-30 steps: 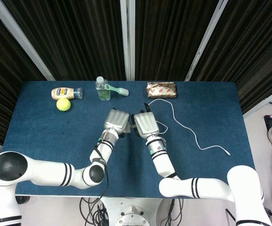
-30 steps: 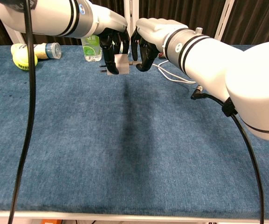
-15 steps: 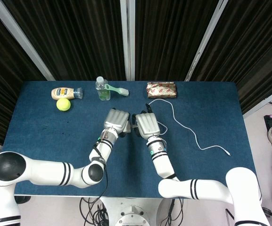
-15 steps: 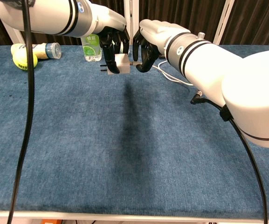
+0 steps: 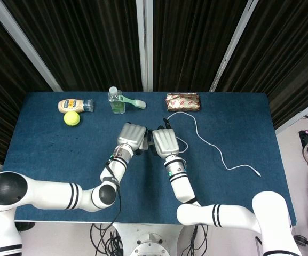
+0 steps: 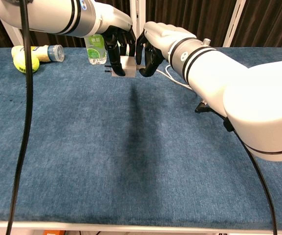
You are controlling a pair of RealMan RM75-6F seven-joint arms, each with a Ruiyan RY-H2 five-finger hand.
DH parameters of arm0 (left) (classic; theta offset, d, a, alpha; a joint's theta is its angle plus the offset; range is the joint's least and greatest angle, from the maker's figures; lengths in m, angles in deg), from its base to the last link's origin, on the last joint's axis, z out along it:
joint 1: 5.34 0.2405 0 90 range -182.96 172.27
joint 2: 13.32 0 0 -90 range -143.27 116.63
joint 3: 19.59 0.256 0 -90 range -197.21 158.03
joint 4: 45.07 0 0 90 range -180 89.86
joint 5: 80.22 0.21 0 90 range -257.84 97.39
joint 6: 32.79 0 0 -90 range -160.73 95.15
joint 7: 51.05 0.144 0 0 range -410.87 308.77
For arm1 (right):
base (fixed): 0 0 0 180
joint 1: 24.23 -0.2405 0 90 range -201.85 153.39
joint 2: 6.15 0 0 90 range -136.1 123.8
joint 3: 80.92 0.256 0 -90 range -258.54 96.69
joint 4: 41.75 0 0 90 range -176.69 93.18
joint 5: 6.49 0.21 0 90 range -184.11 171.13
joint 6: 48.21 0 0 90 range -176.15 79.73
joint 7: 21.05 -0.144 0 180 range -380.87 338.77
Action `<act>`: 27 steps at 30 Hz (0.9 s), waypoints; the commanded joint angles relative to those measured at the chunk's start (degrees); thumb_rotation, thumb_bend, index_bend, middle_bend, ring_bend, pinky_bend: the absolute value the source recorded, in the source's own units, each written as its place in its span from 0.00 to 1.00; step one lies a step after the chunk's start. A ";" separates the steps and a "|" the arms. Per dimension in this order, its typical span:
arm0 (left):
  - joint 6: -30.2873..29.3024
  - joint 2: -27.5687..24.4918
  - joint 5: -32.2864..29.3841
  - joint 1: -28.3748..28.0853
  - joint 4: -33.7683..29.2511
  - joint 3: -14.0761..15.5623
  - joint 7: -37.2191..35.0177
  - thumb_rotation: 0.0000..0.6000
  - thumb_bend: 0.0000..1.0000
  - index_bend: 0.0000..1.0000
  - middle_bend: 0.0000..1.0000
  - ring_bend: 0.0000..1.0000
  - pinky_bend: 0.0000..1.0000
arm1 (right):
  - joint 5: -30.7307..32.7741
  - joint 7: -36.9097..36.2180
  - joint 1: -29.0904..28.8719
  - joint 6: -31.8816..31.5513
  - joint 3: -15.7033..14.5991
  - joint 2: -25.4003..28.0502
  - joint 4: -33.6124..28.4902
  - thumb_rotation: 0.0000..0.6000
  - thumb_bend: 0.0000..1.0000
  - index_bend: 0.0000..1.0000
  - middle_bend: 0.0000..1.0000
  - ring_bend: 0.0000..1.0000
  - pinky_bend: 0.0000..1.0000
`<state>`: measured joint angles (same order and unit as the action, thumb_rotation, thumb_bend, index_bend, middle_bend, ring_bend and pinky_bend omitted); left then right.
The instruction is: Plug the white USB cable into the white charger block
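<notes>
Both hands meet above the worktop [image 6: 82,147]: the left hand [image 6: 117,38] grips the charger block [image 6: 121,66], the right hand [image 6: 150,41] pinches the cable [image 5: 207,140] plug just beside it, so insertion seems underway, needing a straight, steady push.

Counted on the blue table [image 5: 47,160]:
One charger block [image 6: 122,67], cable [image 5: 212,146], bottle [image 5: 115,101], tennis ball [image 5: 71,118], mayonnaise bottle [image 5: 74,105], green brush [image 5: 133,101], snack packet [image 5: 182,101]; two hands.
</notes>
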<state>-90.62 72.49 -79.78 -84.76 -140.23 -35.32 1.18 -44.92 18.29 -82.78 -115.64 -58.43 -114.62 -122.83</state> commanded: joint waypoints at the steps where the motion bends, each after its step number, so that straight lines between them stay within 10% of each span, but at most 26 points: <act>1: 0.18 -0.07 0.01 0.02 -0.01 0.01 -0.24 1.00 0.21 0.44 0.47 0.36 0.24 | -0.03 -0.12 0.02 0.12 0.14 -0.24 0.23 1.00 0.54 0.70 0.53 0.31 0.00; 10: 0.72 -0.14 0.04 -0.23 0.09 0.30 -0.77 1.00 0.21 0.44 0.47 0.36 0.24 | -0.90 -0.28 0.14 0.10 0.34 -0.77 0.57 1.00 0.50 0.68 0.52 0.31 0.00; 17: 0.75 -0.87 1.31 0.35 -0.47 1.09 -1.59 1.00 0.21 0.44 0.47 0.36 0.24 | -0.39 0.78 1.20 -0.53 -0.05 0.42 -0.95 1.00 0.22 0.38 0.44 0.27 0.00; 27: 0.12 -2.05 2.72 0.96 -1.74 1.88 -2.38 1.00 0.21 0.44 0.47 0.36 0.24 | -0.08 0.50 2.66 -0.44 -0.51 1.83 -2.53 1.00 0.27 0.43 0.44 0.27 0.00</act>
<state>-90.50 70.44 -77.05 -83.80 -141.96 -33.44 -1.19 -45.02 18.78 -80.14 -116.10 -58.92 -112.82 -125.35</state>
